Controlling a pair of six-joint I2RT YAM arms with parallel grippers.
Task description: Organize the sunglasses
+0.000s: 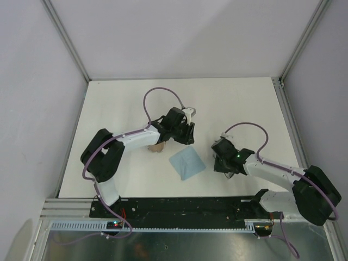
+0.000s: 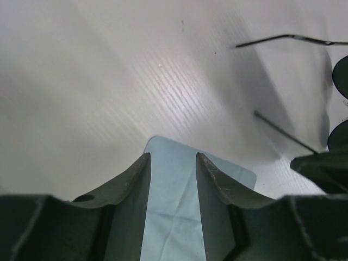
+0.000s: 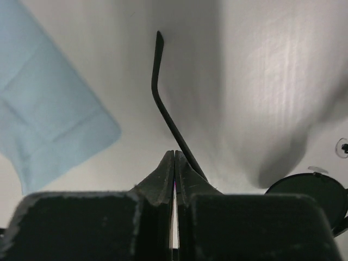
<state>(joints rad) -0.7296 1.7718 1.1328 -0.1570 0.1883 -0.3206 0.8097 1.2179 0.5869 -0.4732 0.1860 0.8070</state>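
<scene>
Left jaws: seen partly open in the left wrist view; the two dark fingers [image 2: 133, 182] are set apart and nothing is clasped between them.
Right jaws: pressed fully shut; the fingertips [image 3: 163, 171] are met along one thin line with no gap.
Sunglasses [image 3: 163, 103]: found at the right arm's end, to the right of the cloth and apart from it; one slim black temple arm is seen running out from beside the right-hand finger, bent near its tip.
Grip on the sunglasses: the temple arm is seen passing along the outer edge of the right-hand finger, not between the tips; whether it is pinched lower down cannot be told.
Lenses: one dark round lens is seen at the lower right of the right wrist view; two dark lens edges are cut off at the right border of the left wrist view.
Temple arms: both are shown unfolded and well apart in the left wrist view, pointed leftward over the white surface.
Cloth [image 1: 186, 163]: light blue, laid flat on the worktop [image 1: 125, 103] between the two arms' ends; it is seen through the gap of the left jaws.
Case [image 1: 157, 148]: beige, mostly hidden under the left arm, just left of the cloth.
</scene>
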